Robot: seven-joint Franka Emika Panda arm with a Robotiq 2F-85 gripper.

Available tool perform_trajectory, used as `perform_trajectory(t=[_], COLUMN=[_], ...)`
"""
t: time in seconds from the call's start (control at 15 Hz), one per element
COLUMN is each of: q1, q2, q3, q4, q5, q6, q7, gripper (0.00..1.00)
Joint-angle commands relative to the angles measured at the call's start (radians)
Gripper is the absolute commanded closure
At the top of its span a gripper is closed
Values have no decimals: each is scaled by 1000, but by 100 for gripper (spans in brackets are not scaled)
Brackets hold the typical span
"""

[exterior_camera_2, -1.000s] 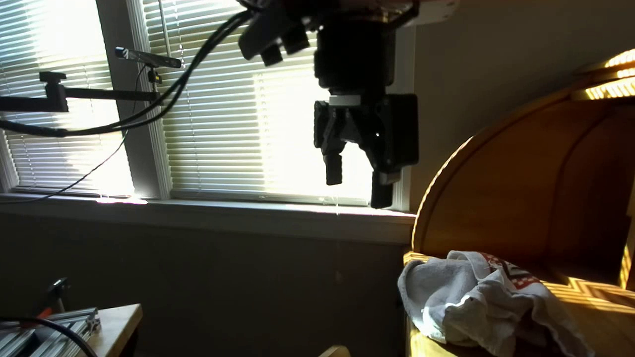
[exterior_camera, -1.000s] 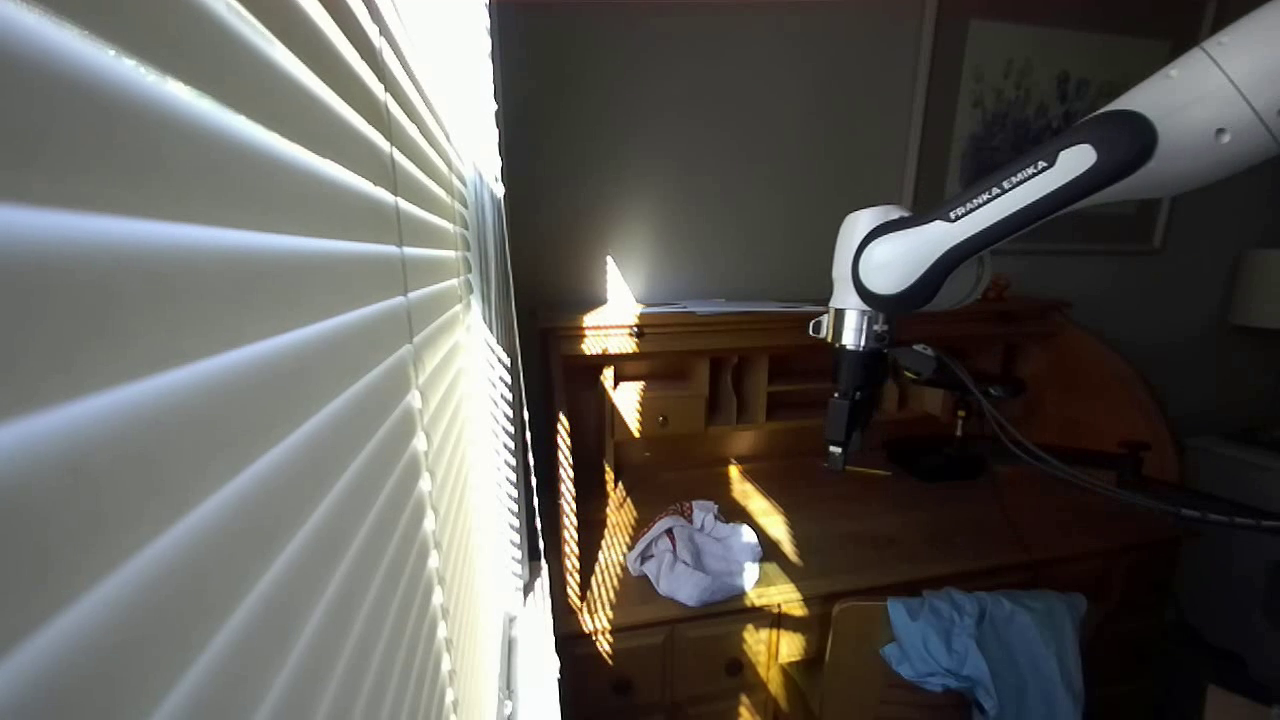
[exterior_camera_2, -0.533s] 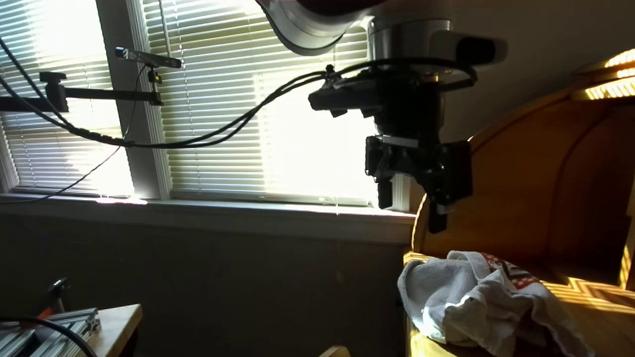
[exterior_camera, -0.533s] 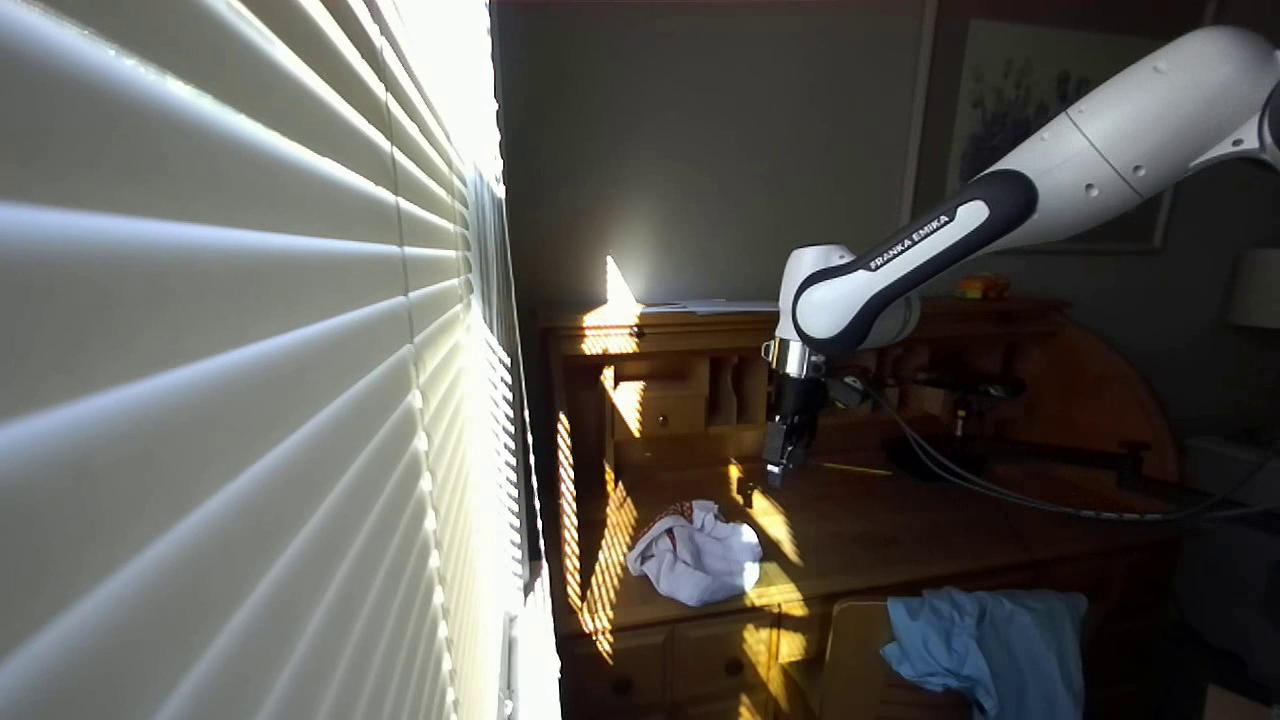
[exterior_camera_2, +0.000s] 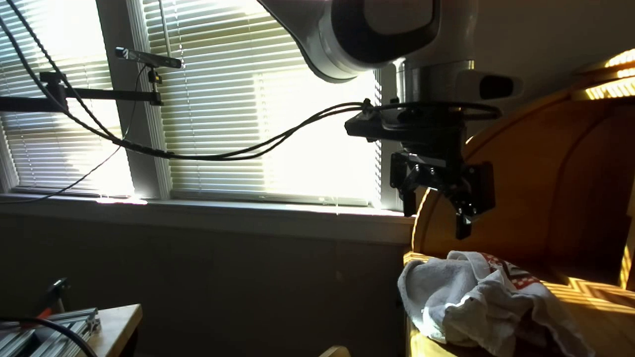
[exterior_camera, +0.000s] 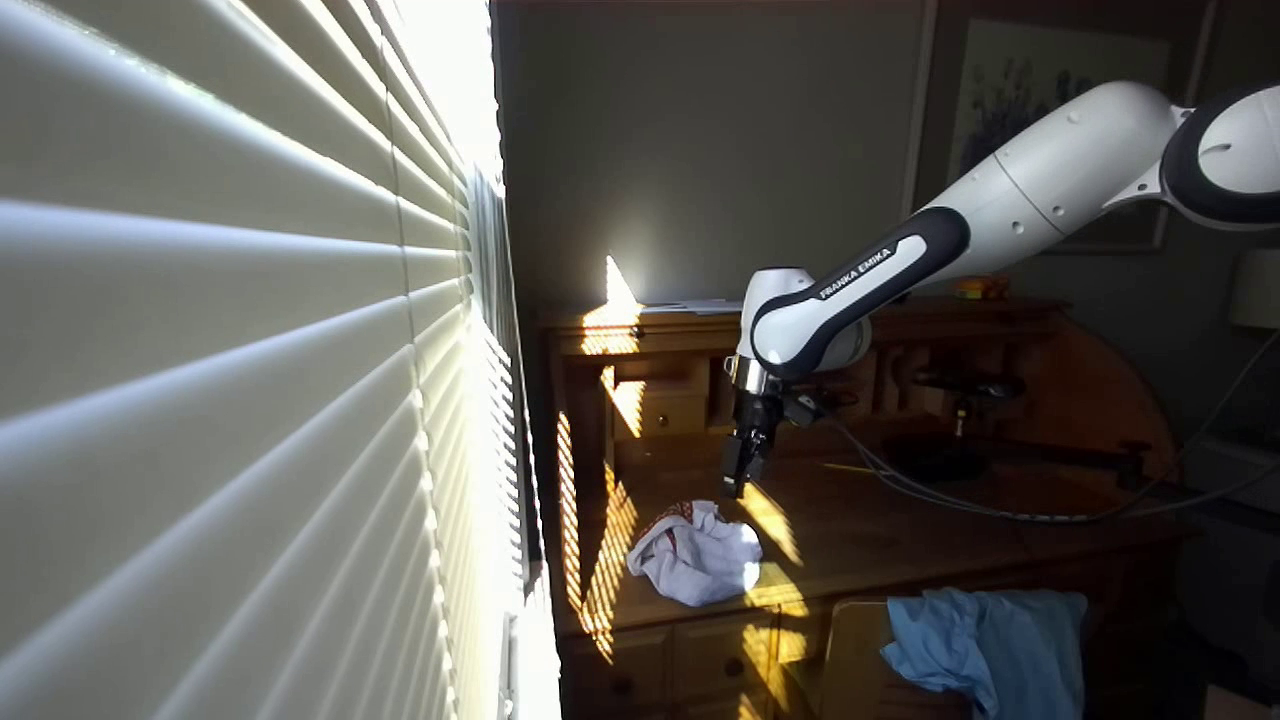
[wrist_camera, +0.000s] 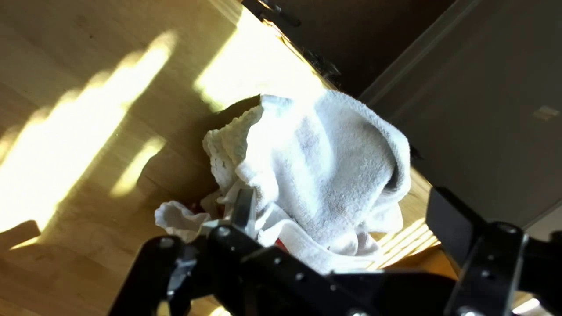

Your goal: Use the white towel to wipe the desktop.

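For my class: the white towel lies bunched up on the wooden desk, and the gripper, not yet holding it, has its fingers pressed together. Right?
Not quite: the fingers stand apart, as the wrist view shows. The white towel does lie bunched up on the wooden desk, and the gripper is not yet holding it.

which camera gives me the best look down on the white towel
The wrist view: it sees the white towel from above, close up, though glare and the end effector hide some of it. Both exterior views show it smaller, crumpled on the desk, but with more of its red pattern in sight.
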Motion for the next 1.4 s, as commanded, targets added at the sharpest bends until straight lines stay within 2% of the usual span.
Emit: perform_trajectory(t=[0.0,0.07,0.47,0.53,1.0,1.33], q1=[-9,-12,-12,-12,-34,-28], q2=[77,34,44,52,208,340], q3=[17,18,19,14,13,8], q4=[88,33,39,31,137,269], q5=[-14,-7,-7,-27,-19,-45], q6=[-13,-2,-2,29,70,80], q7=[-4,4,4,-12,-7,-4], gripper=[0,0,0,0,0,0])
